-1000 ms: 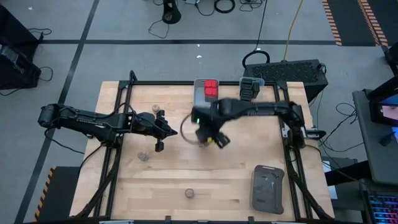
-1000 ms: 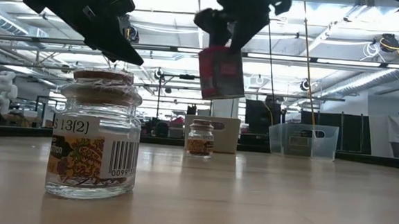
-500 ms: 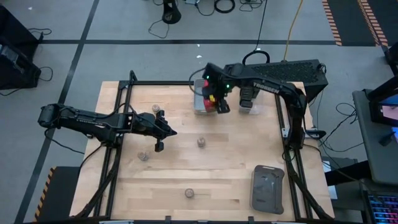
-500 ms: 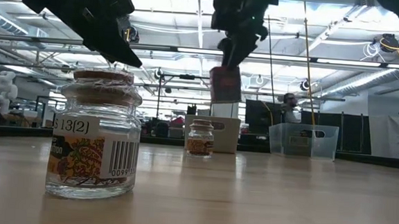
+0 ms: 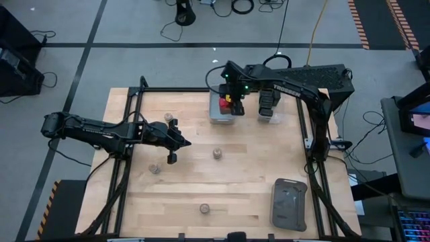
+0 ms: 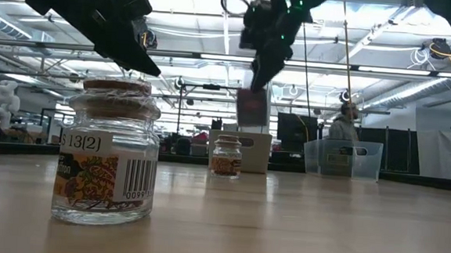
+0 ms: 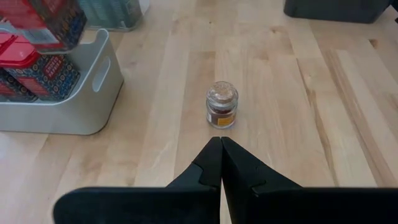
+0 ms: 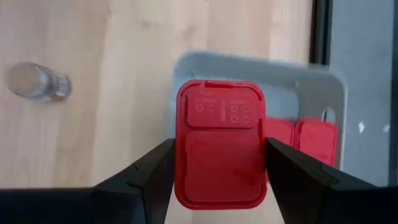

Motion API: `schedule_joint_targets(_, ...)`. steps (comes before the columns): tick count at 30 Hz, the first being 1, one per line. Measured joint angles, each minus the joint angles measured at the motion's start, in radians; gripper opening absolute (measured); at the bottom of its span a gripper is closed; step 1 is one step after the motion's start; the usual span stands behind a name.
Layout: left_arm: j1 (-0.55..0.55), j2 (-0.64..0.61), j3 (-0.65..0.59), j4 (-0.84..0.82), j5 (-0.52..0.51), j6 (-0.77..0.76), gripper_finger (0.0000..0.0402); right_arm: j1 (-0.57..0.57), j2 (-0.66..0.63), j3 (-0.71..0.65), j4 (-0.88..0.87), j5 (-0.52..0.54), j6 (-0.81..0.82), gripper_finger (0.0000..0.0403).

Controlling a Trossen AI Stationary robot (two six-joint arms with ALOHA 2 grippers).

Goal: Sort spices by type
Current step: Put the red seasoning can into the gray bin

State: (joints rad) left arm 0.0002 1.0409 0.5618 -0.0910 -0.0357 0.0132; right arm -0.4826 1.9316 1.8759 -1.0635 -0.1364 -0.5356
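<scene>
Right fingers (image 8: 161,171) clamp a blocky, flat-lidded red-capped tin (image 8: 221,149) above the grey bin (image 8: 314,84); left fingers (image 7: 221,163) pressed together

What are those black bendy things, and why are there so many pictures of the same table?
Those are two robot arms, each ending in two fingers for picking things up. Four cameras look at once: one from above, one level with the tabletop, and one on each arm's wrist.

The right gripper is shut on a red-capped spice tin, holding it over a grey bin at the far edge of the wooden table. That bin already has other red-capped tins inside.

The left gripper waits with its fingers closed, above the table's left side.

Small round jars with tan tops stand on the table, such as one near the middle and one close to the low camera. A flat dark grey tray lies near the front right corner.
</scene>
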Motion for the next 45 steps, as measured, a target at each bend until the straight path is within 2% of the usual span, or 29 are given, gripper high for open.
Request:
schedule_joint_targets(9,0.000,0.000,0.000,0.000,0.000,0.001,0.0009,-0.031,0.001,-0.164,0.189,0.003,0.016,0.0216)
schedule_joint_targets(28,0.000,0.000,0.000,-0.001,0.000,0.020,0.0009,-0.061,0.002,-0.392,0.449,0.000,0.053,0.0216)
schedule_joint_targets(45,0.000,0.000,0.000,0.000,0.000,0.020,0.0009,-0.064,0.000,-0.402,0.429,0.001,0.070,0.0217)
